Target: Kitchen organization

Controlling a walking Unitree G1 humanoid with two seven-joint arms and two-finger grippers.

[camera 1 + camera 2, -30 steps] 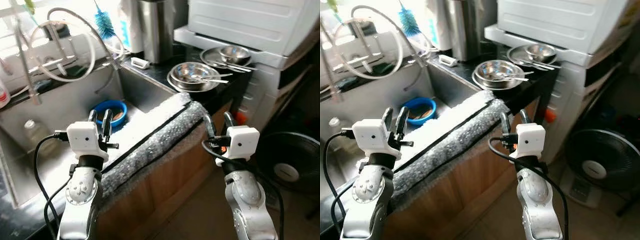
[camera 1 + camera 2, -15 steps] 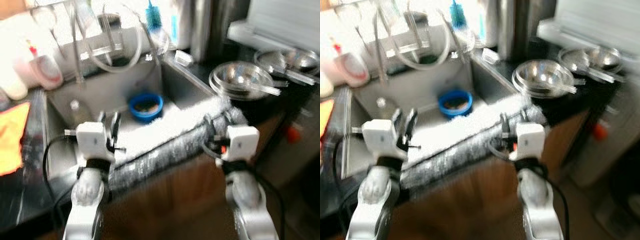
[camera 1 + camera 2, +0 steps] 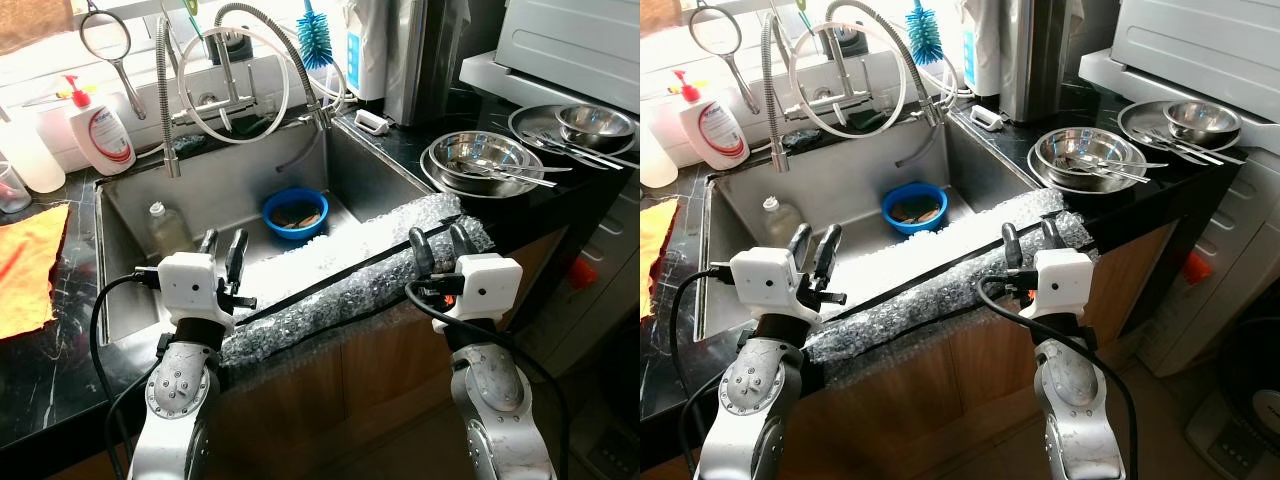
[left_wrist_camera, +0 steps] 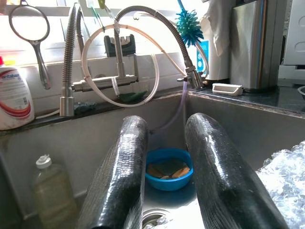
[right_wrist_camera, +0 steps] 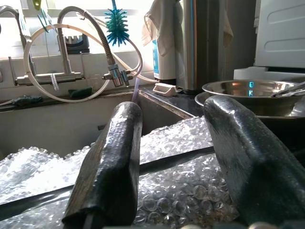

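A steel sink [image 3: 130, 205] holds a blue bowl [image 3: 295, 212] with scraps and a small clear bottle [image 3: 165, 226]. Bubble wrap [image 3: 340, 285] pads the sink's front edge. My left gripper [image 3: 222, 245] is open above that padding at the sink's left half, with the blue bowl [image 4: 167, 168] showing between its fingers [image 4: 119, 176]. Level with the padding's right end, my right gripper [image 3: 441, 242] stands open and empty. Stacked steel bowls [image 3: 485, 160] with utensils sit on the black counter to the right, and a small steel bowl on a plate [image 3: 590, 122] lies farther right.
A coiled faucet [image 3: 240, 60], a blue bottle brush [image 3: 315, 25], a soap bottle [image 3: 100, 125] and a hanging strainer [image 3: 105, 40] line the back wall. An orange cloth [image 3: 25, 265] lies on the left counter. A white appliance [image 3: 580, 45] stands at the right.
The view has swung left and steadied, so more of the left counter and the sink shows. Both grippers stay open and keep their places by the padded edge.
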